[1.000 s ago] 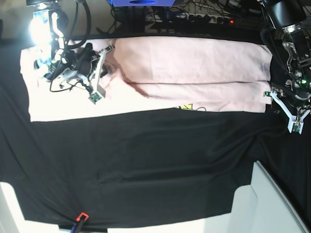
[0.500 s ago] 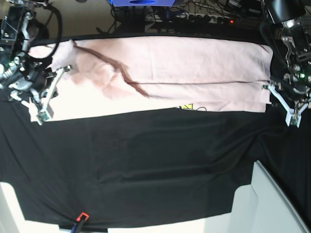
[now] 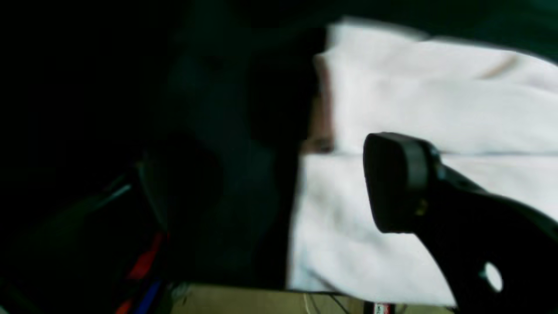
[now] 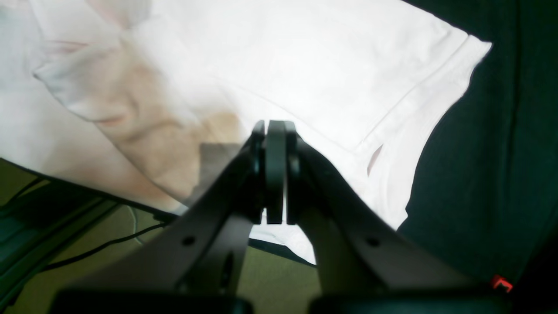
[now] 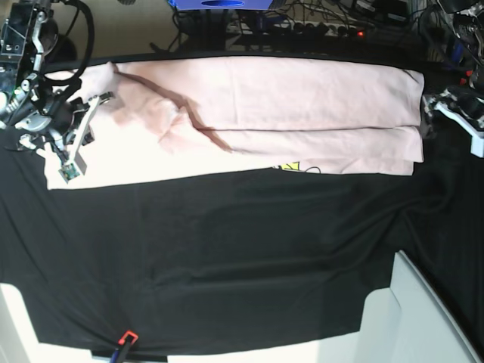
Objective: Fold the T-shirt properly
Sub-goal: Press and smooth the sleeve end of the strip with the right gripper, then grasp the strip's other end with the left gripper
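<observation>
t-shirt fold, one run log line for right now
T-shirt: folded lengthwise into band on table cloth | left end effector: open, off shirt | right end effector: shut, empty

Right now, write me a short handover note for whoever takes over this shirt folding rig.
Right hand: shut, holding nothing, hanging over the shirt's end by the sleeve.
Left hand: off the shirt's other end, holding nothing; only one finger shows clearly in its wrist view, but the hand is wide open.
T-shirt: lies as a long band along the far edge of the black cloth, both long sides folded in, creased near the right hand.
Left to do: smooth the crease and fold the band crosswise.
</observation>
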Motion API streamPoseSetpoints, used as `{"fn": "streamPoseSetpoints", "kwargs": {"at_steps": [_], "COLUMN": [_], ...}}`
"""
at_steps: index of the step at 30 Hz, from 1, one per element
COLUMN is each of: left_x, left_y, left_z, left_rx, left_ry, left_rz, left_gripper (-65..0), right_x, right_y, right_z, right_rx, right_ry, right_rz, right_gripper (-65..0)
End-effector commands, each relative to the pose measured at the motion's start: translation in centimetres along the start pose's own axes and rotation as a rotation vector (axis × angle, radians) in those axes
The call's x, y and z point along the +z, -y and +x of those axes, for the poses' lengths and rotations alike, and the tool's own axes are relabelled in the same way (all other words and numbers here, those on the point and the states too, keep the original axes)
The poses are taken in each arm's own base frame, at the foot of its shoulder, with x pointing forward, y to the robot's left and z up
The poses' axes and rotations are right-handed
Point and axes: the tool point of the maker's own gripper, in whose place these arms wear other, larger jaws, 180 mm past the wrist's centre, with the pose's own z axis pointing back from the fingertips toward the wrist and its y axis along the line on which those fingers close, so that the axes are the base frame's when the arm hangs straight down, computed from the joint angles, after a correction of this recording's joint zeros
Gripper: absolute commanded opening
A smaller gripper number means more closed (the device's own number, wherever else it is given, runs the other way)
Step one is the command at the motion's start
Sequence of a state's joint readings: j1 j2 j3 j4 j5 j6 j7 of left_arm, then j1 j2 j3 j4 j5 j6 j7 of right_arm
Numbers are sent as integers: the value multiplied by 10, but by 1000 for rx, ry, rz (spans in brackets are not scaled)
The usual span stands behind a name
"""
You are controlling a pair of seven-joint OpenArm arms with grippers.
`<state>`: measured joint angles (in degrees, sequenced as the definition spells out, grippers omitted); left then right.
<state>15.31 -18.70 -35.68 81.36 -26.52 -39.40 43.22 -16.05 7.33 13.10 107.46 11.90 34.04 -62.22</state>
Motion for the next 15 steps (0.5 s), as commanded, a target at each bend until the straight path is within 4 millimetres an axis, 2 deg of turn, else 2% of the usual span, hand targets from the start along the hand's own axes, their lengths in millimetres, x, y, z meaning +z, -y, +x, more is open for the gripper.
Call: {"fn": "streamPoseSetpoints", "kwargs": {"at_steps": [1,4,6,11,15], "left_x": [1,-5,-11,-24,-27], "left_y": [0,10,16,16,15], "left_z": [9,11,6,-7,-7], "left_rx": [-4,23,57,120,144], "left_ry": [34,54,47,22,60], "left_rz": [-8,-24,-36,-51,-50], "left_gripper": [-8,-13,-13,-13,-13], "right_x": [4,3,2,-4,-13], "right_y": [3,3,2,0,-5], "right_z": [10,8,7,-5,-15], "right_rx": [9,7,4,-8,-28], "right_ry": [37,32,27,-2,-4], "right_rz": [-7,-4,-2,14,40], "right_gripper": [-649,-649,-649,-649,-649]}}
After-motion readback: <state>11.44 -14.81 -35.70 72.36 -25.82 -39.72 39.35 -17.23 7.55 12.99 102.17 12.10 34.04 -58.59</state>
